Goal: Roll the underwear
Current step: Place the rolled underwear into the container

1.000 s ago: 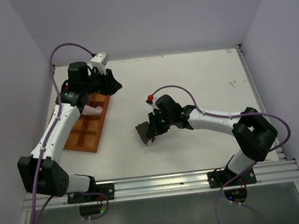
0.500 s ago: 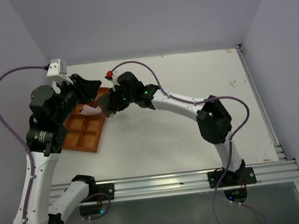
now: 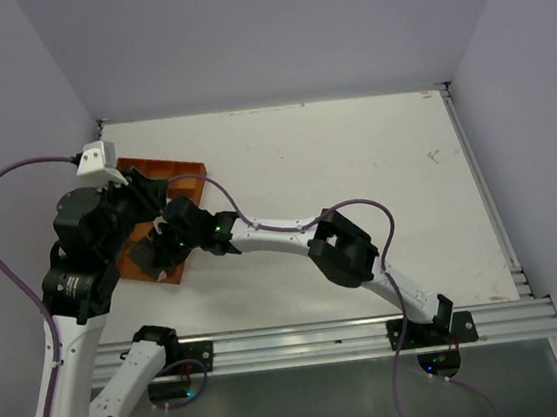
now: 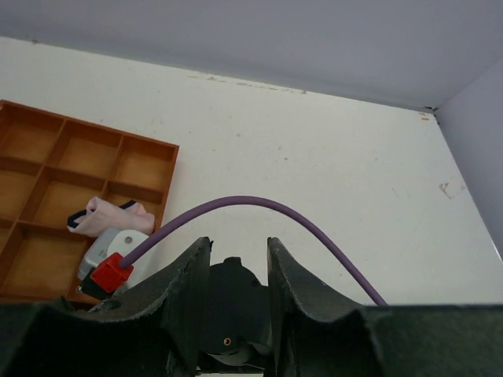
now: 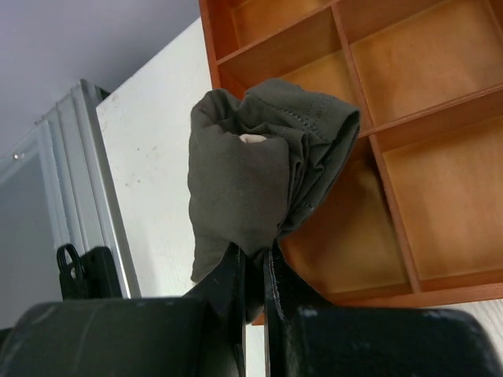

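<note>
The underwear [image 5: 251, 157] is a bunched dark grey bundle. My right gripper [image 5: 255, 253] is shut on its lower edge and holds it over the near compartments of the orange tray [image 5: 424, 196]. In the top view the right gripper [image 3: 159, 248] reaches far left over the tray's near end [image 3: 169, 273], with the dark cloth [image 3: 144, 255] at its tip. My left gripper [image 4: 233, 250] is open and empty, raised above the right arm's wrist. In the top view it [image 3: 146, 196] hovers over the tray's middle.
A small pale pink cloth [image 4: 106, 217] lies in a compartment of the tray [image 4: 86, 149]. The right arm's purple cable [image 4: 259, 206] arches across just in front of the left fingers. White table [image 3: 355, 170] stretches to the right of the tray.
My right gripper has carried the underwear from the table's middle leftward to over the tray's near end. My left arm has lifted and drawn back toward the near side.
</note>
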Controlling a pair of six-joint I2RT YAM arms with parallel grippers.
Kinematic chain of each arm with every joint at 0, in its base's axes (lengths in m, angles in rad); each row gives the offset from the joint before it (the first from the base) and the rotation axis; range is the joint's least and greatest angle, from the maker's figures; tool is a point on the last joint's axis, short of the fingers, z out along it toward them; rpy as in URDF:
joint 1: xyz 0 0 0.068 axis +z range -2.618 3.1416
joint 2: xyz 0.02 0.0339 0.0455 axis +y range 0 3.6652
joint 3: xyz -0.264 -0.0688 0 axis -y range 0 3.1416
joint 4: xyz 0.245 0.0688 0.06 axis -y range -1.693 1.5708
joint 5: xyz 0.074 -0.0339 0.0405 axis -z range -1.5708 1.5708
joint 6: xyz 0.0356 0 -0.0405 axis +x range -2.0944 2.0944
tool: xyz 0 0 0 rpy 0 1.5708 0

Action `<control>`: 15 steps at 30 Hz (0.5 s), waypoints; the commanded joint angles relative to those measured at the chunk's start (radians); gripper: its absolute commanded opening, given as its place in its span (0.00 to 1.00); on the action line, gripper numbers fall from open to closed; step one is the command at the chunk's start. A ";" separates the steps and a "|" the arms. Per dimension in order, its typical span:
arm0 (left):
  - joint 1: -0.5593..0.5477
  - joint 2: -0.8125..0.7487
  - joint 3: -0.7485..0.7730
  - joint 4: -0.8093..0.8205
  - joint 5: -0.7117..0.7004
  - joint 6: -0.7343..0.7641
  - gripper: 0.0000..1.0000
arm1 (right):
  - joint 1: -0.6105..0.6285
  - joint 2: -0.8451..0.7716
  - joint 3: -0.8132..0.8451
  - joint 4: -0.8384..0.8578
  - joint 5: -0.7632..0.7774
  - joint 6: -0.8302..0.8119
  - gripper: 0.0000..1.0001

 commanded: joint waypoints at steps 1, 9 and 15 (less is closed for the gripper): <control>0.005 -0.001 -0.052 -0.009 -0.085 0.016 0.39 | -0.010 0.029 0.015 0.104 -0.013 0.040 0.00; 0.005 0.025 -0.058 0.029 -0.083 0.010 0.38 | -0.009 0.049 -0.026 0.075 0.054 -0.012 0.00; 0.005 0.038 -0.077 0.066 -0.111 0.008 0.39 | -0.013 0.087 -0.009 0.078 0.051 -0.029 0.00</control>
